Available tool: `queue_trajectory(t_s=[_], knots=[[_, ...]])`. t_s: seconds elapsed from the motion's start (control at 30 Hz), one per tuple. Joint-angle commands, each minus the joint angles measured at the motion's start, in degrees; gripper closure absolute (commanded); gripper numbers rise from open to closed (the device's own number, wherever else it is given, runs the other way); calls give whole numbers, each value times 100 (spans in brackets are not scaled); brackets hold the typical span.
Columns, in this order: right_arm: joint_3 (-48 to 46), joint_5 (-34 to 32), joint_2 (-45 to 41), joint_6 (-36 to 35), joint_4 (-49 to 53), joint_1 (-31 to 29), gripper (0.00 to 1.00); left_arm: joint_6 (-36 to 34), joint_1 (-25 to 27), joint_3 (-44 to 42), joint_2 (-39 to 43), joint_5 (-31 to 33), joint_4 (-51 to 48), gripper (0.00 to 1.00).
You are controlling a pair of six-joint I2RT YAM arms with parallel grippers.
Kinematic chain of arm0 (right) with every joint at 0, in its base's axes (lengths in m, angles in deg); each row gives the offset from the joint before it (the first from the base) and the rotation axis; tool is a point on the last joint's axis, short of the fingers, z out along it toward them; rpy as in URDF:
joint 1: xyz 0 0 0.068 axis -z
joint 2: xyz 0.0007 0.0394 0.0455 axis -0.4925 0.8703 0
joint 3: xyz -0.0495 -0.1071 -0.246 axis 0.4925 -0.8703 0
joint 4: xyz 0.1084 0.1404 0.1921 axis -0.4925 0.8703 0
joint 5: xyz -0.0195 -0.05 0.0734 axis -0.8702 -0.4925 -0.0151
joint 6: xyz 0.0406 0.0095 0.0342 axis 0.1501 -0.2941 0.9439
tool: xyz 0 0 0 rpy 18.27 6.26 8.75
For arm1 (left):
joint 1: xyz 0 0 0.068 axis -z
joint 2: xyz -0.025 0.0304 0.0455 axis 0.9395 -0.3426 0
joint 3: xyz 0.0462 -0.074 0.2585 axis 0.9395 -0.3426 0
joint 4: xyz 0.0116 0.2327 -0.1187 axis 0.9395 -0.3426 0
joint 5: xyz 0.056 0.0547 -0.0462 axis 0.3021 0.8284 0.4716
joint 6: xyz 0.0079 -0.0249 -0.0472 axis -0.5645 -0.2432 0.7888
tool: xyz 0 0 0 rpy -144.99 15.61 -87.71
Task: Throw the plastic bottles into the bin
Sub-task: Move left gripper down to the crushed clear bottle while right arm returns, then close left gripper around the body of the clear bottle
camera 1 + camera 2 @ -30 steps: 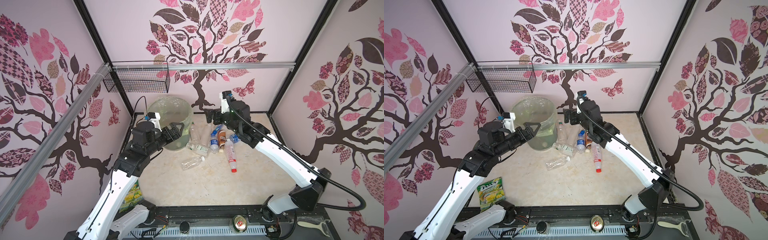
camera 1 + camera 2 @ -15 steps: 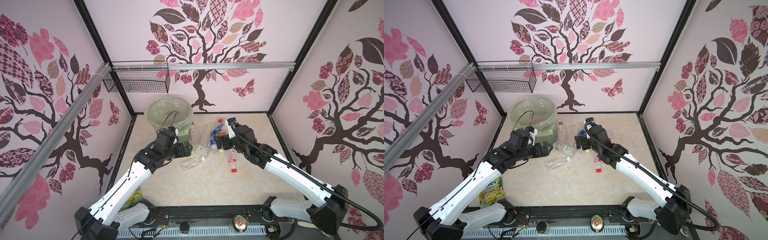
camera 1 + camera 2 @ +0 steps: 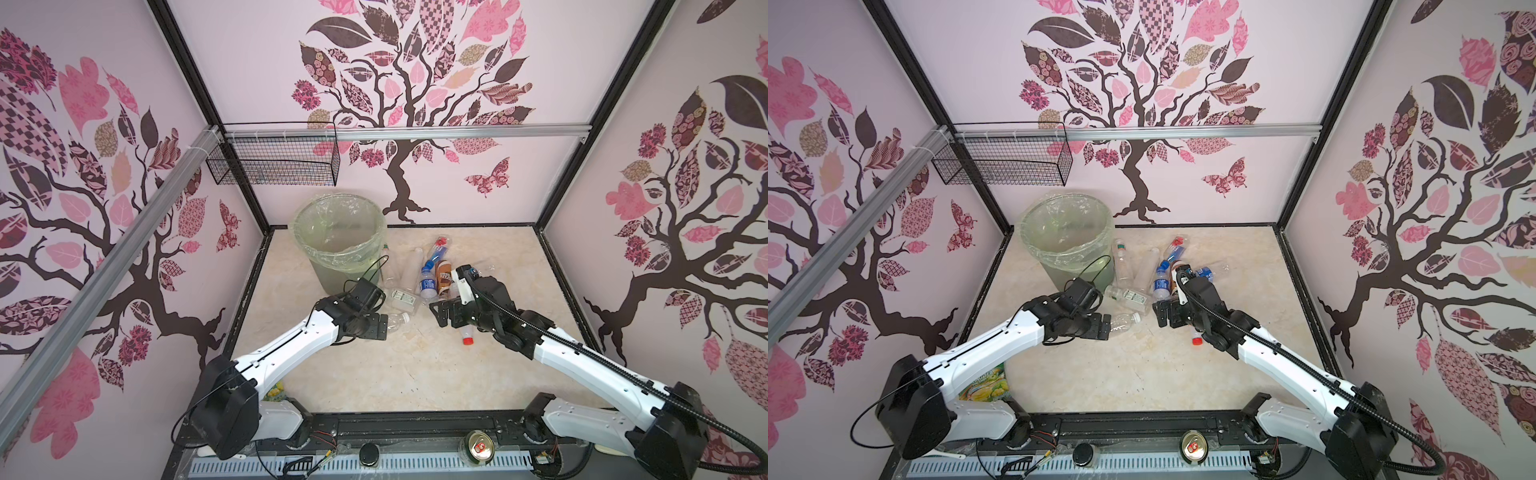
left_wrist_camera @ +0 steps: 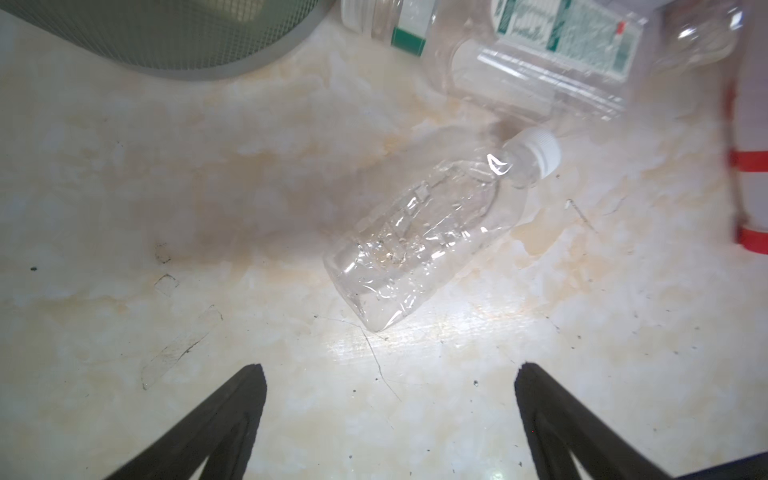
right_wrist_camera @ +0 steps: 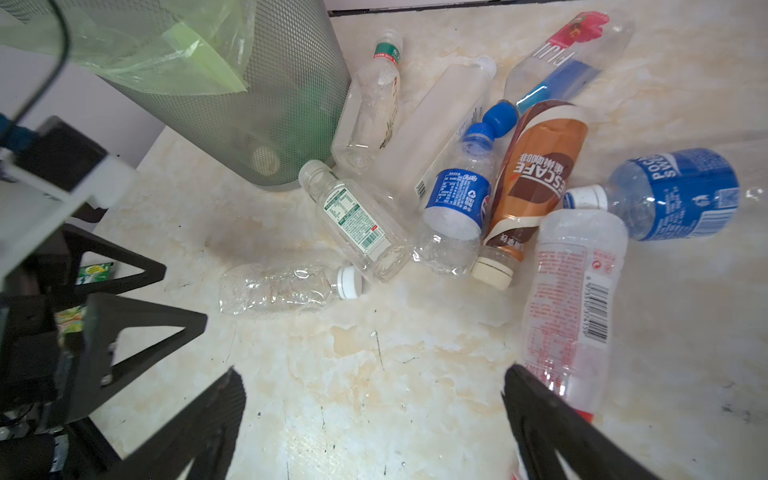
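Left claw [image 4: 390,368] and right claw [image 5: 374,370] both hung released, gripping nothing.
On the desk [image 3: 415,374], plastic bottles [image 5: 457,195] lay clustered beside the bin [image 3: 328,276]; a crushed clear bottle [image 4: 419,232] lay before the left claw.
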Motion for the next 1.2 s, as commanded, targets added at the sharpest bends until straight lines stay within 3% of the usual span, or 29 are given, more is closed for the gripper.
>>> queue_trajectory(t_s=[0.0, 0.37, 0.63, 1.17], knots=[[8, 401, -199, 172, 22, -7, 1, 16, 29, 87, -302, 428, -193, 2], [-224, 830, -428, 207, 144, -10, 0, -187, 162, 731, -1145, 473, -256, 2], [-260, 786, -566, 233, 166, -10, 1, -448, 261, 1253, -1798, 475, -442, 2], [-423, 852, -628, 407, -106, 14, 0, -478, 275, 1142, -2074, -140, -124, 2]])
